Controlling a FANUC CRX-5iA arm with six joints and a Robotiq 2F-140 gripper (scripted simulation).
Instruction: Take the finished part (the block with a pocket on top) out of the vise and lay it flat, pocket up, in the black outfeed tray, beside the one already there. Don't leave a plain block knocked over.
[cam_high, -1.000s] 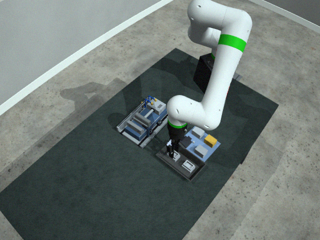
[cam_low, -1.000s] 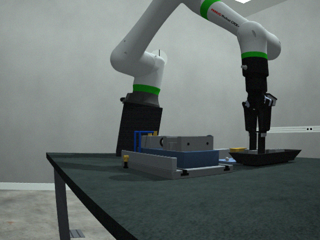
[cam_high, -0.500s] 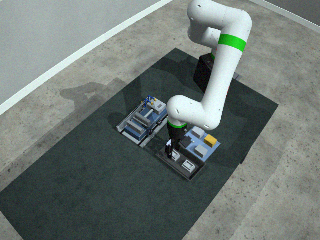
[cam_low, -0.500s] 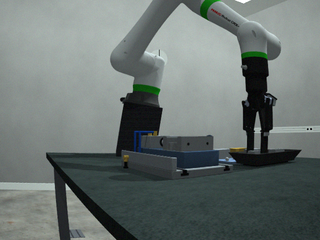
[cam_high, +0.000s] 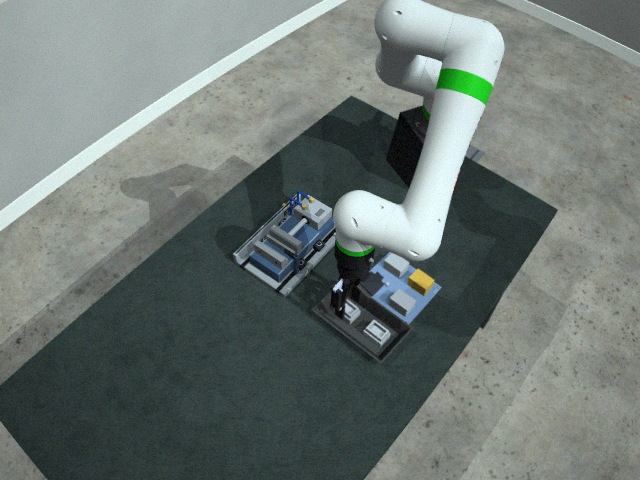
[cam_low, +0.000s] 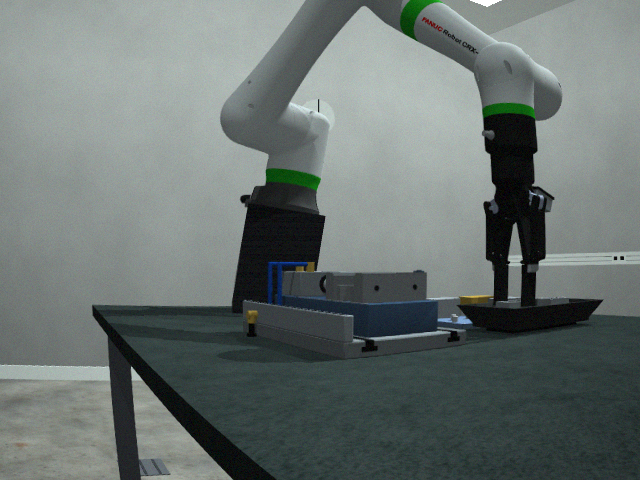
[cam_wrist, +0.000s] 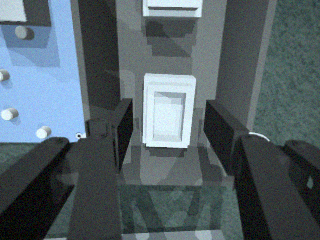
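Note:
The finished part (cam_wrist: 168, 111), a pale block with a rectangular pocket facing up, lies flat on the floor of the black outfeed tray (cam_high: 361, 326). It also shows in the top view (cam_high: 352, 310). My gripper (cam_wrist: 168, 114) stands over it, fingers down in the tray and open, with a gap on each side of the block. It shows in the exterior view as well (cam_low: 513, 297). A second pocketed block (cam_high: 377, 331) lies beside it in the same tray, seen at the top of the wrist view (cam_wrist: 172, 7). The vise (cam_high: 289, 240) stands to the left with nothing between its jaws.
A light blue pallet (cam_high: 405, 285) next to the tray holds two plain grey blocks (cam_high: 396, 264) (cam_high: 402, 302) and a yellow block (cam_high: 421, 281), all upright. The pallet's pegs show at the left of the wrist view (cam_wrist: 40, 75). The arm's black base (cam_high: 408, 144) stands behind.

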